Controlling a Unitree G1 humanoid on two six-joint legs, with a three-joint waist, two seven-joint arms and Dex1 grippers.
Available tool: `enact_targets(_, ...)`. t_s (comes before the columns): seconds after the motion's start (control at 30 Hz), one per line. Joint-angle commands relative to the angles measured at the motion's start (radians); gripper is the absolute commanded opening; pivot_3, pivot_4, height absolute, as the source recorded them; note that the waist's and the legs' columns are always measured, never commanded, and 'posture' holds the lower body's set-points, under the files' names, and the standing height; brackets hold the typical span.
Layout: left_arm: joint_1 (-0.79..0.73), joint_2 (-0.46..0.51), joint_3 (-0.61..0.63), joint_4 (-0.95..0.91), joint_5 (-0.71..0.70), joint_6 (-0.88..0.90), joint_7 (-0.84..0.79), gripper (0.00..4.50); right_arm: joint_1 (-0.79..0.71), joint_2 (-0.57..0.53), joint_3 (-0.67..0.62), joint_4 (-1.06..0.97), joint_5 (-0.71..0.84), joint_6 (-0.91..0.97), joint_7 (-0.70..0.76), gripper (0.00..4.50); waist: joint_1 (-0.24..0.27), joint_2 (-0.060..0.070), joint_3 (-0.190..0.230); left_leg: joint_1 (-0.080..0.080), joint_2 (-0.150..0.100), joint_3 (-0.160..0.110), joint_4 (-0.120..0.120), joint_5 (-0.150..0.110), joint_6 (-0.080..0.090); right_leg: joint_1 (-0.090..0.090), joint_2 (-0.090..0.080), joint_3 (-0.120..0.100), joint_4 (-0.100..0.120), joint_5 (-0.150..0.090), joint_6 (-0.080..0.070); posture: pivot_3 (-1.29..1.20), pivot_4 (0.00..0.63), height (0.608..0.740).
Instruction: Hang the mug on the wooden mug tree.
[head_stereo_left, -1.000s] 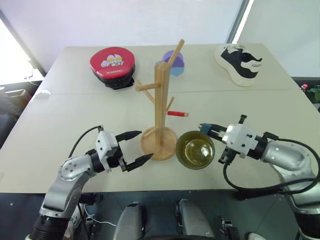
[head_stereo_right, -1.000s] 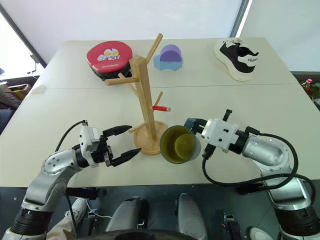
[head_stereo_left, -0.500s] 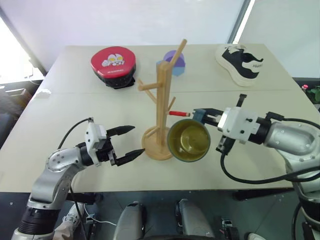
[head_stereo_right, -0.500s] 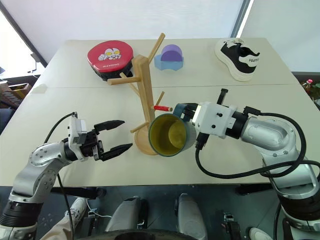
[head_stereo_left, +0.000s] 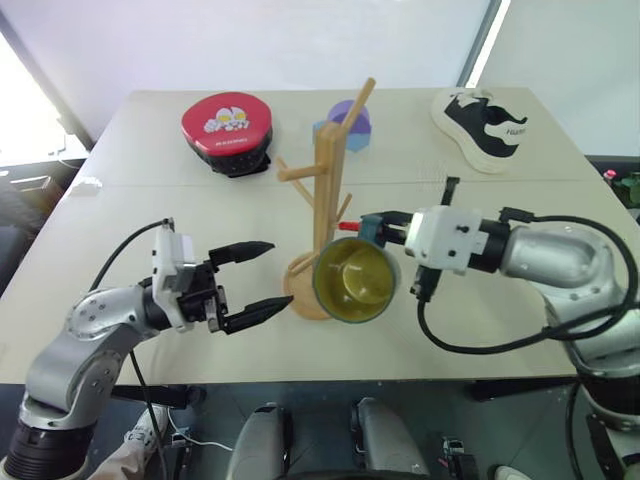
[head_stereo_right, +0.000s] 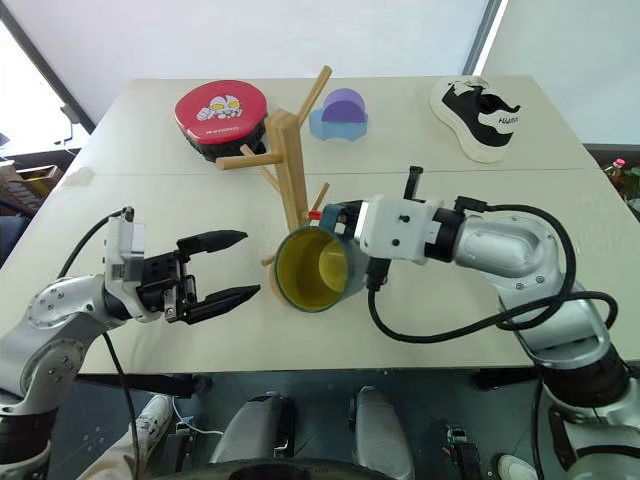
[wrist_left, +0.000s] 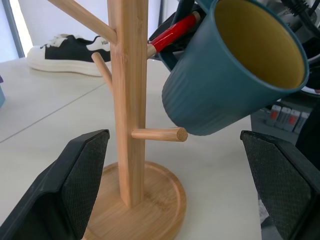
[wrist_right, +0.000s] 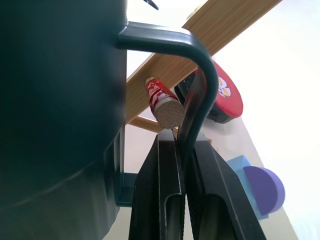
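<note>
there — mug (head_stereo_left: 352, 282) beside red-tipped peg (head_stereo_left: 349, 227)

The right gripper (head_stereo_left: 372, 226) is pinching the handle of the mug (head_stereo_left: 352, 282) and holding it off the table (head_stereo_left: 120, 215), tipped so its yellow-green inside is facing the near side. The mug is overlapping the right side of the base of the wooden mug tree (head_stereo_left: 325, 196), with the red-tipped peg (head_stereo_left: 350, 226) lying just beside the gripper. To the left, the left gripper (head_stereo_left: 258, 281) is hovering with its fingers spread, pointing toward the tree's base. A red round case (head_stereo_left: 227, 131), a purple and blue object (head_stereo_left: 352, 124) and a black and white shoe (head_stereo_left: 483, 127) are sitting along the far side.
</note>
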Motion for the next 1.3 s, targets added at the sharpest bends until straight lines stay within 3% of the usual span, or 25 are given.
enact_targets(0.03, 0.005, 0.013, 0.028, -0.045, -0.023, 0.006, 0.006, 4.5, -0.036, 0.009, 0.009, 0.011, -0.029, -0.022, -0.007, 0.05, -0.001, 0.0, 0.0, 0.0, 0.0, 0.0, 0.0, 0.0, 0.0, 0.0, 0.0, 0.0, 0.0, 0.0, 0.0, 0.0, 0.15, 0.735)
enact_targets(0.17, 0.018, 0.013, 0.031, -0.055, -0.02, 0.004, 0.014, 4.5, -0.062, 0.034, 0.035, 0.041, -0.031, -0.004, -0.005, 0.05, -0.001, 0.0, 0.0, 0.0, 0.0, 0.0, 0.0, 0.0, 0.0, 0.0, 0.0, 0.0, 0.0, 0.0, 0.0, 0.0, 0.15, 0.735)
enact_targets(0.27, 0.025, 0.01, 0.028, -0.063, -0.018, 0.001, 0.02, 4.5, -0.08, 0.051, 0.036, 0.048, -0.035, -0.003, -0.007, 1.04, -0.002, 0.0, 0.0, 0.0, 0.0, 0.0, 0.0, 0.0, 0.0, 0.0, 0.0, 0.0, 0.0, 0.0, 0.0, 0.0, 0.15, 0.735)
enact_targets(0.4, 0.025, 0.012, 0.027, -0.061, -0.016, -0.001, 0.023, 4.5, -0.086, 0.046, 0.022, 0.047, -0.051, -0.033, -0.011, 3.04, -0.001, 0.0, 0.0, 0.0, 0.0, 0.0, 0.0, 0.0, 0.0, 0.0, 0.0, 0.0, 0.0, 0.0, 0.0, 0.0, 0.15, 0.735)
enact_targets(0.53, 0.018, 0.011, 0.016, -0.031, -0.002, -0.004, 0.017, 4.5, -0.054, 0.014, -0.029, 0.03, -0.037, -0.043, 0.002, 3.04, 0.0, 0.0, 0.0, 0.0, 0.0, 0.0, 0.0, 0.0, 0.0, 0.0, 0.0, 0.0, 0.0, 0.0, 0.0, 0.0, 0.15, 0.735)
enact_targets(0.7, 0.0, -0.011, -0.007, 0.073, 0.089, -0.024, 0.063, 4.5, 0.077, -0.047, -0.229, 0.001, 0.045, 0.012, 0.017, 3.04, 0.006, 0.0, 0.0, -0.001, -0.001, 0.0, 0.0, 0.0, 0.0, 0.0, -0.001, 0.0, -0.001, 0.0, 0.0, 0.0, 0.15, 0.735)
enact_targets(0.8, 0.003, -0.036, -0.01, 0.173, 0.222, -0.09, 0.141, 4.5, 0.197, 0.002, -0.391, 0.006, 0.18, 0.079, 0.009, 3.04, 0.004, -0.001, 0.0, -0.001, -0.001, 0.0, 0.0, 0.0, 0.0, 0.001, -0.001, 0.0, -0.001, 0.0, 0.0, 0.0, 0.15, 0.735)
enact_targets(0.9, -0.002, -0.091, 0.017, 0.247, 0.271, -0.135, 0.216, 4.5, 0.293, 0.086, -0.468, 0.055, 0.252, 0.076, -0.025, 3.04, 0.001, -0.001, 0.0, 0.0, 0.0, 0.0, -0.001, -0.001, 0.001, 0.001, 0.0, 0.001, -0.002, 0.0, 0.0, 0.0, 0.15, 0.735)
enact_targets(1.13, 0.025, -0.22, 0.083, 0.379, 0.348, -0.253, 0.368, 4.5, 0.359, 0.306, -0.458, 0.284, 0.232, -0.057, -0.167, 3.04, -0.001, -0.001, 0.0, 0.001, 0.0, 0.0, 0.0, -0.001, 0.001, 0.0, -0.001, 0.002, 0.0, 0.001, 0.001, 0.0, 0.15, 0.735)
enact_targets(1.3, 0.043, -0.259, 0.098, 0.385, 0.348, -0.276, 0.394, 4.5, 0.353, 0.347, -0.423, 0.412, 0.21, -0.146, -0.18, 3.04, -0.001, -0.001, 0.0, 0.0, 0.0, 0.001, -0.001, -0.001, 0.001, 0.0, -0.002, 0.002, 0.0, 0.001, 0.001, 0.0, 0.15, 0.735)
